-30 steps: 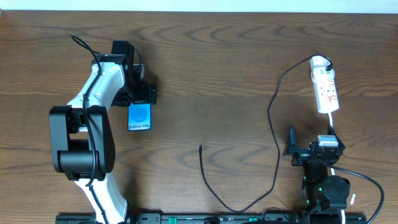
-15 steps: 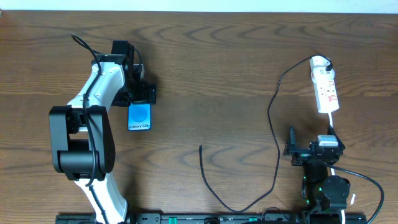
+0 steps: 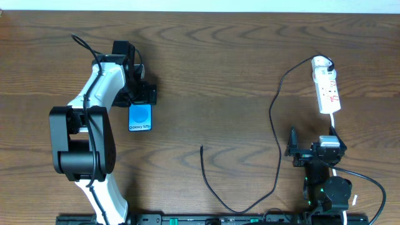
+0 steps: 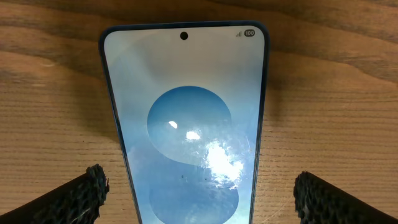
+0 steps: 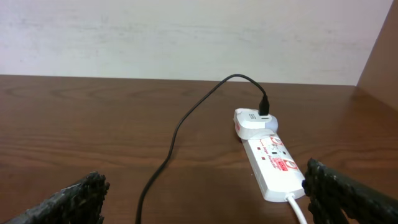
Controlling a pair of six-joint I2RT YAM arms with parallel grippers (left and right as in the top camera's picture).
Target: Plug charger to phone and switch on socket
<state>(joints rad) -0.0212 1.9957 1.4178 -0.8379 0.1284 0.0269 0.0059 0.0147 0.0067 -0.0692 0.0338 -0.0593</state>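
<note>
The phone lies flat, blue screen up, on the left of the table. My left gripper is open right over its far end; in the left wrist view the phone lies between the spread fingers, not touched. The charger's thin black cable runs from its loose tip near the table's middle, loops by the front edge, and rises to its plug in the white socket strip at the right. My right gripper is open and empty near the front right; its view shows the strip and cable ahead.
The wooden table carries nothing else. A pale wall stands beyond the far edge. The strip's white cord runs down towards my right arm's base. My left arm stretches over the table's left side.
</note>
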